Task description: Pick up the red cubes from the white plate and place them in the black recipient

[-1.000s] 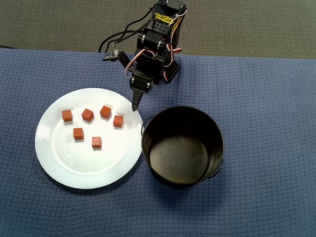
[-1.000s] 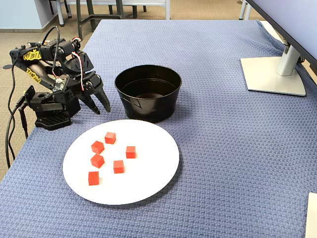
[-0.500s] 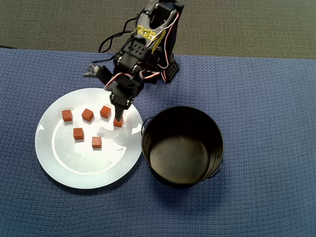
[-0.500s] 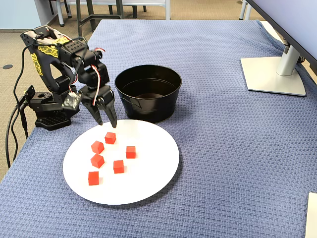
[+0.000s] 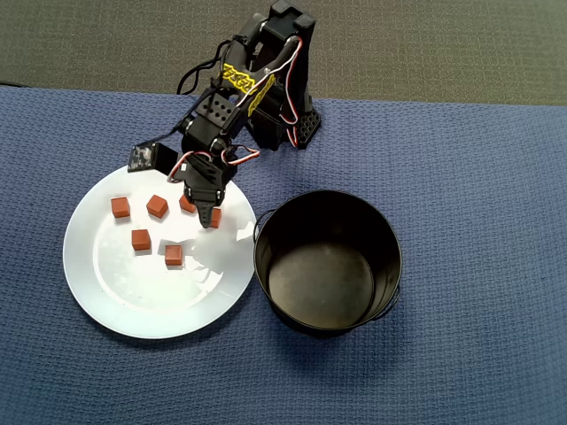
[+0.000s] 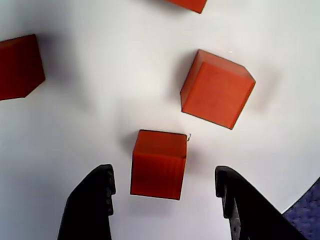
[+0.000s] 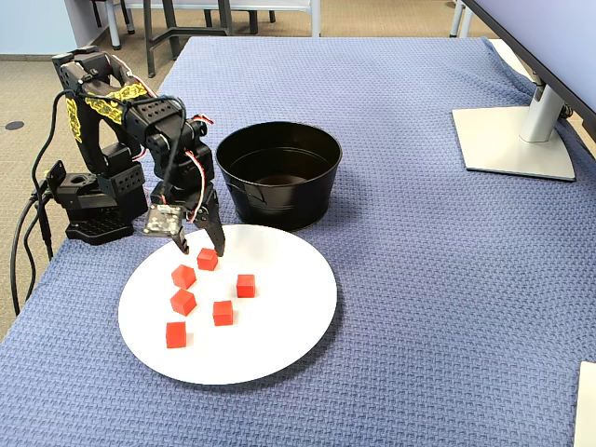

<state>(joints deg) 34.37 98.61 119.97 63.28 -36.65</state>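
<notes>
Gripper [image 6: 162, 197] partly open over white plate [image 5: 133, 305], one red cube [image 6: 158, 164] between the fingertips, untouched, nothing held. Five more red cubes [image 7: 196, 303] lie on the plate. Black recipient [image 5: 328, 263] just beside plate's rim. Yellow markings on arm [image 5: 241, 81], not legible

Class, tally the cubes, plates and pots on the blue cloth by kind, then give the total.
Red cubes: 6
White plate: 1
Black pot: 1
Total: 8
</notes>
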